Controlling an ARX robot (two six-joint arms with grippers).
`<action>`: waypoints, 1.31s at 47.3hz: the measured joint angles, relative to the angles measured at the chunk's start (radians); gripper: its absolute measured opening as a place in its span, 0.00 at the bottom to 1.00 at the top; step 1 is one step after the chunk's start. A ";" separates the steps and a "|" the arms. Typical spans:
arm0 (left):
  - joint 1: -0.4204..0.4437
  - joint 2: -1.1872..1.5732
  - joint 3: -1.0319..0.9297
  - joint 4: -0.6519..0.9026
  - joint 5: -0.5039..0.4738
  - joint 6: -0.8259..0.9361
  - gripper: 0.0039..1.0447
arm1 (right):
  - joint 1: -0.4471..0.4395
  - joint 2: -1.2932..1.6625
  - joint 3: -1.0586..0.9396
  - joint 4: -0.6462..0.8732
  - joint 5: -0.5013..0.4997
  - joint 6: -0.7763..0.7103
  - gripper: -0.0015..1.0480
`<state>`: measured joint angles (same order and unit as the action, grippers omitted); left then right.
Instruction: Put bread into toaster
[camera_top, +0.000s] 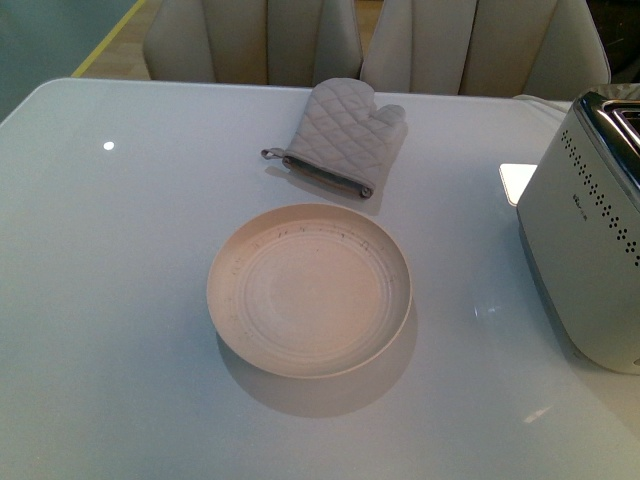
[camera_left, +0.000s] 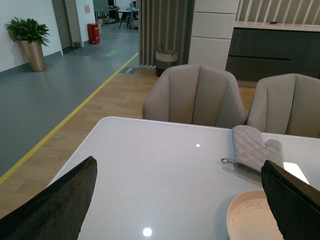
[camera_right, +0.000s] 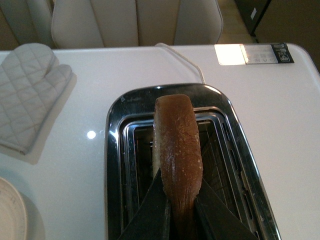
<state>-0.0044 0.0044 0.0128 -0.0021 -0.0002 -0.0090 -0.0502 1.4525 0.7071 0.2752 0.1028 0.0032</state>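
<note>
In the right wrist view my right gripper (camera_right: 181, 210) is shut on the bread (camera_right: 177, 145), seen edge-on with its brown crust up. It hangs directly over the chrome top of the toaster (camera_right: 240, 150), above the middle bar between its two slots. The toaster also shows at the right edge of the front view (camera_top: 585, 250), silver-white with dotted sides; neither arm shows there. My left gripper (camera_left: 180, 200) is open and empty, raised above the table's left part, with the plate's rim by its right finger (camera_left: 295, 200).
A round cream plate (camera_top: 310, 290) sits mid-table. A quilted grey oven mitt (camera_top: 345, 135) lies beyond it, also in the wrist views (camera_left: 252, 147) (camera_right: 27, 95). Beige chairs (camera_top: 255, 40) stand behind the table. The toaster's white cord (camera_right: 182, 62) runs behind it.
</note>
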 joint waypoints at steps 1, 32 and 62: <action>0.000 0.000 0.000 0.000 0.000 0.000 0.94 | 0.002 0.003 -0.005 0.002 0.003 0.000 0.03; 0.000 0.000 0.000 0.000 0.000 0.000 0.94 | -0.041 -0.358 -0.118 0.032 -0.066 0.038 0.70; 0.000 0.000 0.000 0.000 0.000 0.000 0.94 | 0.046 -0.703 -0.574 0.333 -0.103 0.001 0.02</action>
<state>-0.0044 0.0044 0.0128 -0.0021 -0.0002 -0.0090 -0.0044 0.7498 0.1333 0.6086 -0.0006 0.0044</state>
